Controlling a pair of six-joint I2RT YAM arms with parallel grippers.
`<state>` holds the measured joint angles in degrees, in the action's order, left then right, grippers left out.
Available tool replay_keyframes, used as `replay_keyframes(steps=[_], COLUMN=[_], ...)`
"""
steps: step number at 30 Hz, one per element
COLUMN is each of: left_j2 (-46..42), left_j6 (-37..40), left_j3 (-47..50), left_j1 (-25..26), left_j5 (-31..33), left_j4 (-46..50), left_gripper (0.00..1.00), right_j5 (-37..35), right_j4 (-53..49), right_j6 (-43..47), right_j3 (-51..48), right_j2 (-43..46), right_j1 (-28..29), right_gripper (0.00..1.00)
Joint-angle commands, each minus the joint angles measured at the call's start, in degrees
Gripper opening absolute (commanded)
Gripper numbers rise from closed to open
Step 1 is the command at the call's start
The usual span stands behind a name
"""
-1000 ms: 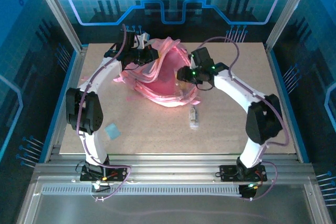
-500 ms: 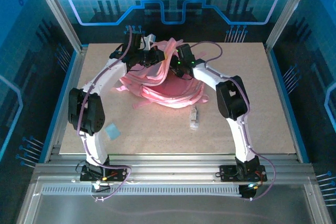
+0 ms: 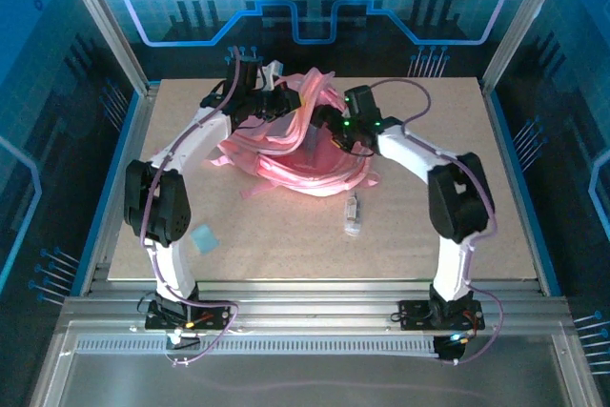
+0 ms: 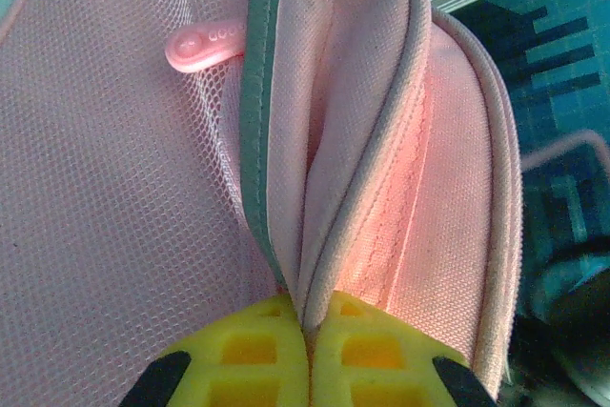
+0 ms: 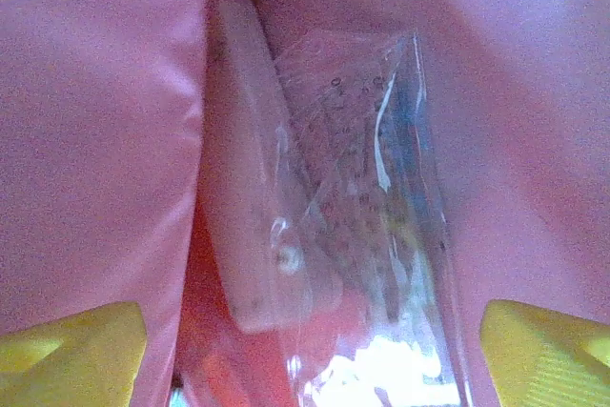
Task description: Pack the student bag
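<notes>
The student bag (image 3: 286, 154) lay slumped toward the far middle of the tabletop (image 3: 457, 226), its mouth facing up, with an arm reaching in from each side.

The left claw (image 4: 307, 355) was pressed together on the bag's rim. Its yellow tips pinched a fold of piped seam where the mesh panel met the pink cloth, and a small pink zip pull (image 4: 205, 42) sat just beyond. The right claw (image 5: 313, 359) was down inside the opening with its tips spread wide and gripping nothing. Between them lay a clear packet (image 5: 381, 197) beside a flat pale pink slab (image 5: 243, 197). The slab was possibly a pencil case, though at that range I could not be sure.

On the near side of the bag, a small clear object (image 3: 353, 214) lay on the bare board. A little blue square (image 3: 202, 237) sat well off to the left, beside the left arm.

The bag looked light and thoroughly limp, so its walls would likely sag shut once the rim was let go. The stitched, piped edge seemed the best hold, being thicker and less slippery than the mesh or lining. I judged the straps too floppy to steer it by. The glossy packet would probably slide and crinkle, and it called for a gentle squeeze.
</notes>
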<state>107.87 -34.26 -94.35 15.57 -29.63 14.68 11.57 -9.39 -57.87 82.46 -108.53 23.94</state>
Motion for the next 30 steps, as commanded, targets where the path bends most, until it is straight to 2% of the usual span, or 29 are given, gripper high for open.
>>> replay_keyframes(steps=[1, 4, 5, 7, 8, 10, 14, 17, 20, 22, 30], left_j2=[-1.7, -1.0, -0.8, -0.8, -1.4, -3.6, -10.6, -15.0, -16.8, -16.8, -14.2], left_j6=[-1.6, -2.6, -2.7, -2.6, -2.3, -1.4, -1.4, -2.5, -4.4, -6.5, -8.7], left_j3=[0.4, 1.1, 1.1, 1.7, 2.5, 5.3, 14.5, 21.9, 27.4, 30.2, 35.2], left_j1=[1.4, 2.1, 2.2, 2.5, 2.5, 2.2, 0.3, -1.8, -4.0, -5.7, -8.7], left_j5=[-1.2, -0.6, -0.5, 0.3, 0.9, 3.2, 8.7, 13.1, 18.3, 19.1, 25.5], left_j4=[-8.0, -8.7, -8.5, -7.1, -6.8, -5.9, -7.2, -8.4, -8.2, -9.1, -11.6], left_gripper=[0.0, 0.0, 0.11, 0.39, 0.47, 0.57, 0.7, 0.75, 0.75, 0.75, 0.71], right_j5=[0.6, -1.2, -2.5, -4.5, -5.5, -7.2, -11.4, -13.6, -15.9, -17.5, -19.5], right_j4=[-8.3, -11.7, -12.9, -13.7, -13.7, -13.9, -15.8, -15.2, -14.4, -14.1, -13.5], right_j6=[10.0, 13.1, 13.4, 13.5, 13.3, 13.3, 13.3, 12.7, 11.6, 10.4, 9.1], right_j3=[-4.7, -10.8, -12.7, -15.7, -16.9, -18.4, -18.7, -18.2, -16.7, -15.5, -11.9], right_j2=[8.5, 16.1, 18.5, 22.3, 23.8, 25.9, 26.6, 25.0, 22.5, 20.5, 14.9], right_j1=[-0.6, -0.4, -0.1, 0.8, 1.7, 3.7, 9.3, 13.8, 17.7, 19.5, 22.9], right_gripper=[0.92, 0.92, 0.92, 0.92, 0.92, 0.92, 0.92, 0.92, 0.92, 0.92, 0.92])
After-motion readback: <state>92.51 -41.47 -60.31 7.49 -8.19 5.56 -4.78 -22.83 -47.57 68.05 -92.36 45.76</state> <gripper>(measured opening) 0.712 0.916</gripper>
